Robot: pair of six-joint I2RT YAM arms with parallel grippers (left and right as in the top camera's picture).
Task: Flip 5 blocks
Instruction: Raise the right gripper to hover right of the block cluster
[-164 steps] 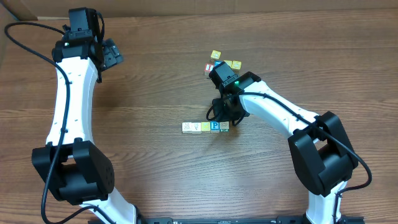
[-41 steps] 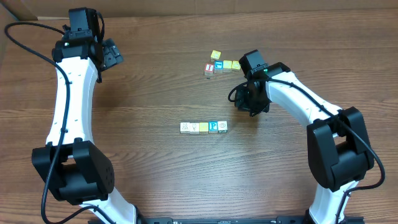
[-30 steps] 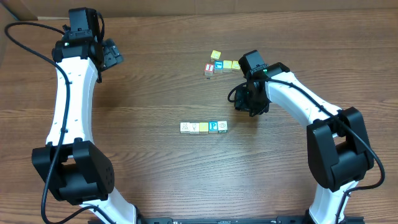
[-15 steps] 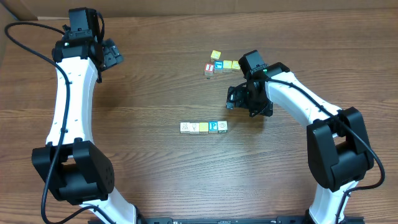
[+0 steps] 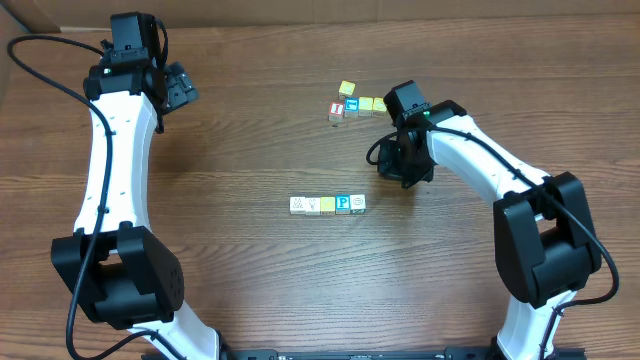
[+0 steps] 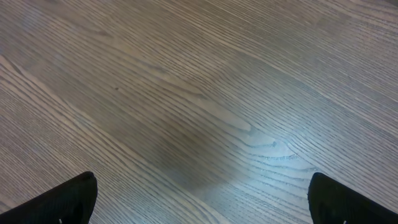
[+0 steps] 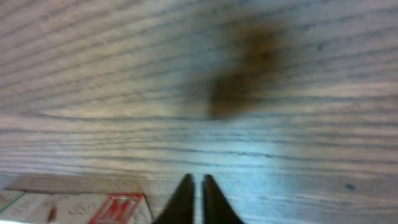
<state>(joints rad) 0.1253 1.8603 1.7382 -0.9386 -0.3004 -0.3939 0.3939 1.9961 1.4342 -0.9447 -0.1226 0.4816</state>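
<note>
Looking out across the wood-grain table (image 5: 250,280), I see the blocks (image 5: 328,204) lying touching in one straight row, long axis left to right, small square cubes, only one with a white P up. Beyond, my right gripper (image 7: 196,186) is pressed together, empty; farthest, the left gripper (image 5: 180,88) stands spread wide.

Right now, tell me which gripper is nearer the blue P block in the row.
Right. The right gripper, shut and empty, hangs just beyond the blue P block, slightly to its right; the left gripper, open, is far off to the left.
</note>
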